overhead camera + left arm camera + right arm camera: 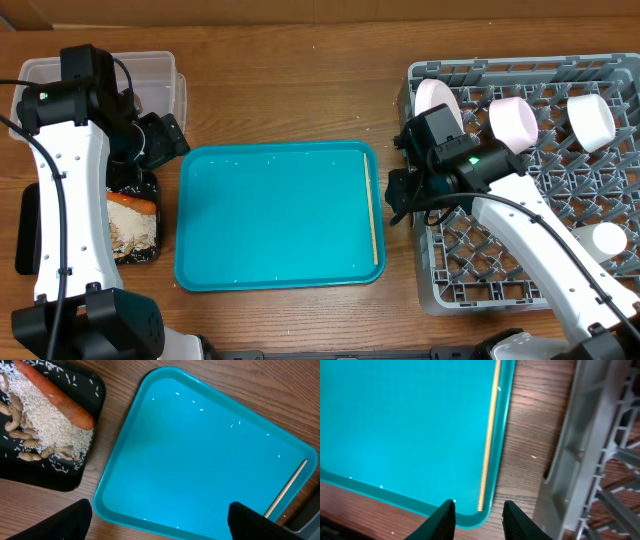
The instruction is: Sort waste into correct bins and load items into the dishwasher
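Teal tray (280,215): smooth plastic, glossy. Chopstick (490,435): bare pale wood, matt. Table (300,90): grained wood, low sheen. Dishwasher rack (455,270): grey moulded plastic, matt. Black tray (55,477): plastic, faint gloss. Fingers (445,520) of my right gripper (479,505): matt black.

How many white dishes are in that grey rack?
2: bowl at the rack's back right, small cup near the right edge. The arm may hide more.
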`<action>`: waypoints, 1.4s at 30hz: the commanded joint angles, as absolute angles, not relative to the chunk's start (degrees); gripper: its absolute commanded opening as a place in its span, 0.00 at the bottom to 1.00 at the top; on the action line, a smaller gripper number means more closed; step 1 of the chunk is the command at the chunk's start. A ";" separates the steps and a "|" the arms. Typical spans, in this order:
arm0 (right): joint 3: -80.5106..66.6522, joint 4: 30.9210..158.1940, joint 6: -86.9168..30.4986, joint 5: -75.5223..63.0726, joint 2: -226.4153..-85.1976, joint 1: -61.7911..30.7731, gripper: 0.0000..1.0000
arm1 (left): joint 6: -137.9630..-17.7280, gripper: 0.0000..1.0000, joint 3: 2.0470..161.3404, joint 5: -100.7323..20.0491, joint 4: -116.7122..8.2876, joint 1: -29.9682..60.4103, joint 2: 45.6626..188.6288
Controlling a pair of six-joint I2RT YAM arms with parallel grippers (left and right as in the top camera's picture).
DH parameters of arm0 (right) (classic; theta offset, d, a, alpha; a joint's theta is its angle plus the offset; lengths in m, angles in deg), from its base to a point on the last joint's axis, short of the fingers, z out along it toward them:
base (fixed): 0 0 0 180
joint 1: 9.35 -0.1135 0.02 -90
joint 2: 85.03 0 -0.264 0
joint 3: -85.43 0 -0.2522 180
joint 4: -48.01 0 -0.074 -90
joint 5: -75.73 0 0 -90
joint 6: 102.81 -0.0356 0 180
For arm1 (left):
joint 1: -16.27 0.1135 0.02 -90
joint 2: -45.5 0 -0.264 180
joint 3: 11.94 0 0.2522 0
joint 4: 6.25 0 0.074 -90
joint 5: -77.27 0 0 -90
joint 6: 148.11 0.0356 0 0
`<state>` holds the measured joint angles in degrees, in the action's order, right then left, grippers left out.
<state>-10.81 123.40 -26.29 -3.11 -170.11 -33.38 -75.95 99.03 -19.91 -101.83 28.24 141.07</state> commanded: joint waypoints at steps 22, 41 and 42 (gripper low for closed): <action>-12.01 112.47 -33.67 -17.21 -190.88 -43.41 0.41 | -75.28 0.89 99.31 -19.60 -101.59 27.49 140.74; -12.23 111.49 -33.91 -11.68 -192.56 -44.33 0.42 | -75.23 0.89 99.31 -19.56 -101.63 27.49 140.74; -12.23 111.49 -33.91 -11.68 -192.56 -44.33 0.42 | -75.23 0.89 99.31 -19.56 -101.63 27.49 140.74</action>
